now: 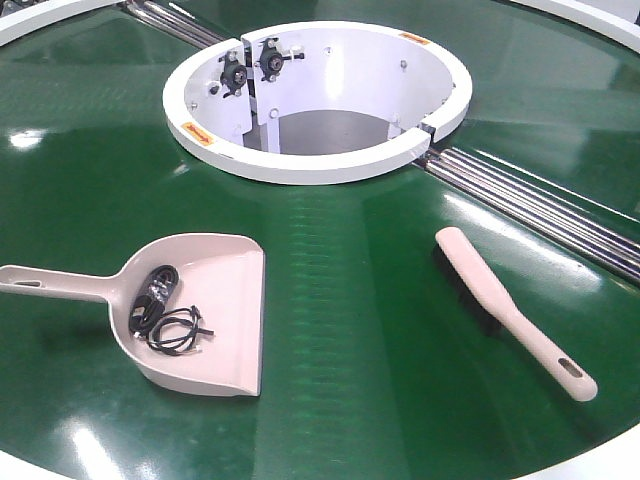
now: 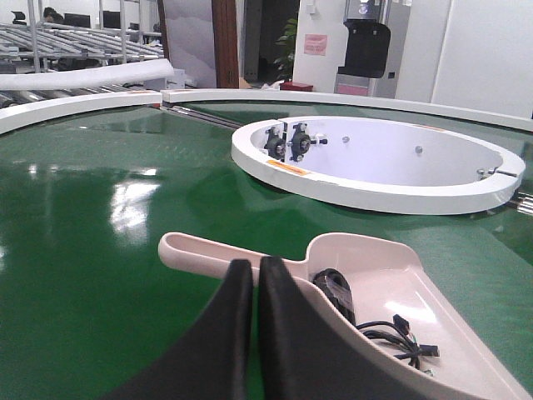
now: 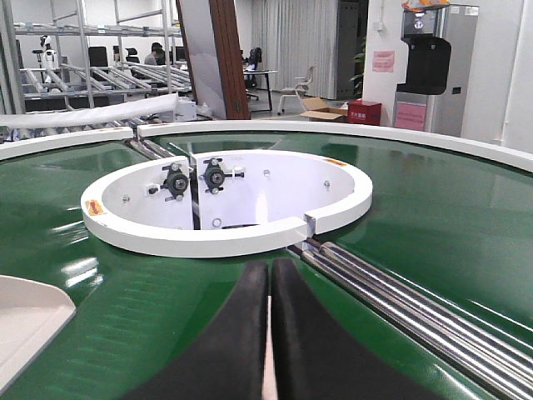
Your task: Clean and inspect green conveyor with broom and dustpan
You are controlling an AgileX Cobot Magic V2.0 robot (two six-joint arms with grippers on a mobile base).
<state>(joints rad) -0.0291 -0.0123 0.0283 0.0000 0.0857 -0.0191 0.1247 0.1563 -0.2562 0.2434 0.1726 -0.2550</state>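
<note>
The green conveyor (image 1: pixel 330 300) fills the front view. The beige-pink dustpan (image 1: pixel 225 300) lies flat on it at the left, handle pointing left, with black cables (image 1: pixel 165 310) inside. The broom (image 1: pixel 500 300) lies on the belt at the right, bristles down, handle toward the front right. Neither gripper shows in the front view. My left gripper (image 2: pixel 254 265) is shut and empty, just short of the dustpan (image 2: pixel 391 283). My right gripper (image 3: pixel 269 267) is shut; a thin beige sliver of the broom (image 3: pixel 268 367) shows through the slit between the jaws.
The white circular hub ring (image 1: pixel 320 165) with two black bearing fittings sits at the belt's centre. Silver rollers (image 1: pixel 540 205) run from the hub to the right edge. The white outer rim (image 1: pixel 600 455) bounds the belt at the front right. A dustpan corner (image 3: pixel 25 325) shows at the lower left of the right wrist view.
</note>
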